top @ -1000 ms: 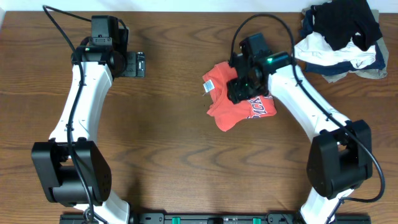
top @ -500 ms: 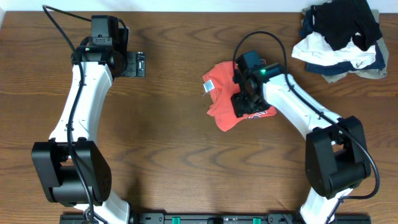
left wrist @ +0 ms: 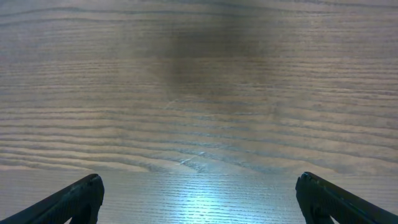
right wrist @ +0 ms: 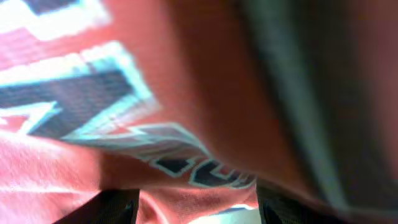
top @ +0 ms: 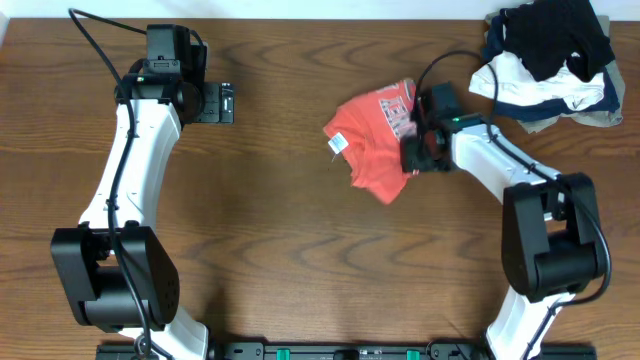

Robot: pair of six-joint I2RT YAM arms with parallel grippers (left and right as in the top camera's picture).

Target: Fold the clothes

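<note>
I'm seeing one salmon-red T-shirt (top: 372,140) lying bunched right of the middle of the counter (top: 300,250), nearer the far edge, and one mixed heap (top: 548,60) at the far right corner. My right fingers (top: 414,152) seem to be clamping the shirt's right side, though that view is blurring; my left fingers (left wrist: 74,199) are hanging apart, far left. Pulling one-handed is risking dragging it as a lump into the heap

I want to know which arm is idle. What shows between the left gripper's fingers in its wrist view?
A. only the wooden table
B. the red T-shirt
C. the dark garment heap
A: the left gripper is open with only the table between its fingers; the red T-shirt sits at the right gripper.
</note>
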